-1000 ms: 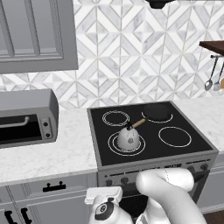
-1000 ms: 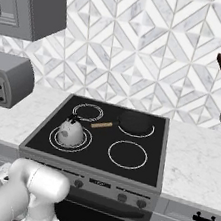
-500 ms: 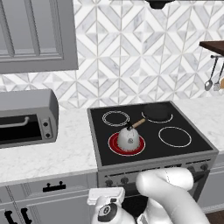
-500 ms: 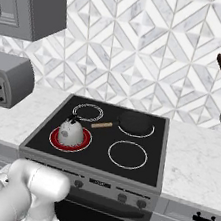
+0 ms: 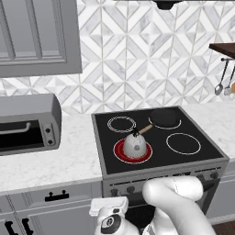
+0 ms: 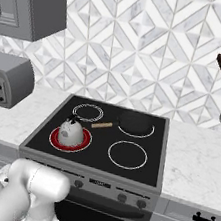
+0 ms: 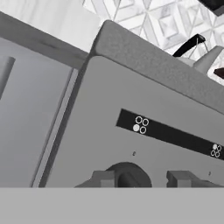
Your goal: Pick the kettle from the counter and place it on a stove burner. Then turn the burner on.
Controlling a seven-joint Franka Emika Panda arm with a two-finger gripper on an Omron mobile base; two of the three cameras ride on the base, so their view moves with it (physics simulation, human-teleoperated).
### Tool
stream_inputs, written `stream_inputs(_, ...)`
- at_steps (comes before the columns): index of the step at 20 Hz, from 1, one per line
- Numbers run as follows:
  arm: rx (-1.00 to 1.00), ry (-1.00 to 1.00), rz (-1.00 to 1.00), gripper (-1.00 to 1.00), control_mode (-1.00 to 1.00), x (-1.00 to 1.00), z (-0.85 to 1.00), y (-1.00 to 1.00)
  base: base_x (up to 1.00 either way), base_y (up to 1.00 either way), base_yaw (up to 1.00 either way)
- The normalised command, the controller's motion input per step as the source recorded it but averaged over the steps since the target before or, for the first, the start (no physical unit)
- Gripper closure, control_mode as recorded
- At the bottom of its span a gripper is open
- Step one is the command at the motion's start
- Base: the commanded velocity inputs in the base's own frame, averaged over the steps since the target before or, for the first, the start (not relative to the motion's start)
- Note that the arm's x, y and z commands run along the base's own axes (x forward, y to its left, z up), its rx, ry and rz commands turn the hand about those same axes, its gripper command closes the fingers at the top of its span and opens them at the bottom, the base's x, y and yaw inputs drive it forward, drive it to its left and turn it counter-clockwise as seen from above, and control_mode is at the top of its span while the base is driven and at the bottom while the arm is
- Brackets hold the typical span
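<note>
The silver-grey kettle (image 5: 134, 146) (image 6: 71, 131) stands upright on the front-left stove burner (image 5: 120, 153) (image 6: 55, 138), which glows red around its base. In the hand view my gripper (image 7: 142, 179) is close against the stove's grey front panel (image 7: 109, 131). Its fingertips (image 7: 103, 178) stand apart, and a dark knob (image 7: 127, 174) lies between them, nearer the left one. The right fingertip is clear of the knob. Above the panel's edge the kettle's handle and spout (image 7: 205, 59) show. The white marble counter (image 5: 69, 156) (image 6: 195, 161) flanks the cooktop.
A dark pan (image 5: 164, 117) (image 6: 136, 121) with a wooden handle (image 5: 144, 129) sits on the back-right zone, its handle pointing toward the kettle. A grey toaster oven (image 5: 27, 121) (image 6: 3, 83) stands on the left counter. Utensils (image 5: 220, 87) hang under a shelf at the right.
The burner under the kettle went from plain white rings to a red glow and stays red. The kettle and pan have not moved.
</note>
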Motion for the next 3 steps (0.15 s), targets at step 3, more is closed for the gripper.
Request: stream_inputs(3, -0.12, 0.0, 0.1, -1.0, -1.0, 0.15, -0.46, 0.0, 0.0, 0.0, 0.0)
